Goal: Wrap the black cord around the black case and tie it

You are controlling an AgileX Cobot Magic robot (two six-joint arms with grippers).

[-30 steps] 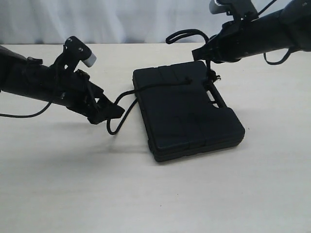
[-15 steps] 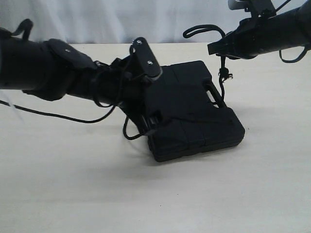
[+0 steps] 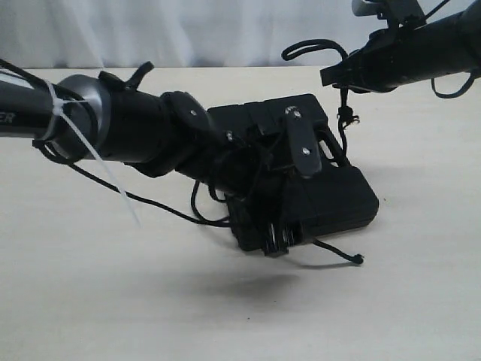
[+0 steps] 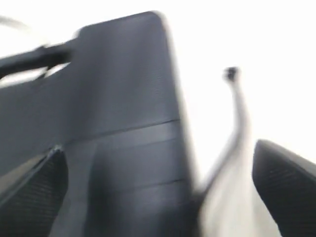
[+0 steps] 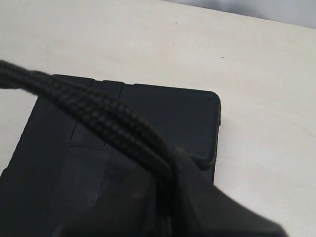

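The black case (image 3: 338, 199) lies flat on the table, mostly covered by my left arm, which reaches across it. My left gripper (image 3: 276, 242) hangs open at the case's near edge. In the blurred left wrist view, the case (image 4: 123, 123) fills the space between my left gripper's (image 4: 157, 148) fingers (image 4: 286, 182). A knotted end of the black cord (image 4: 229, 74) lies beyond them on the table. That cord end (image 3: 353, 259) sits at the case's front right. My right gripper (image 3: 334, 75), raised at the far right, is shut on the black cord (image 3: 346, 113), which hangs down to the case handle. The braided cord (image 5: 98, 108) runs into my right gripper (image 5: 173, 165).
A beige table (image 3: 113, 301) runs all round the case, with a white backdrop (image 3: 225, 30) behind. A thin arm cable (image 3: 150, 201) droops under my left arm to the left of the case.
My left arm has swung right, across the case to its near edge, with its jaws opening wider. A cord end now lies at the case's front right. The right gripper barely moved.
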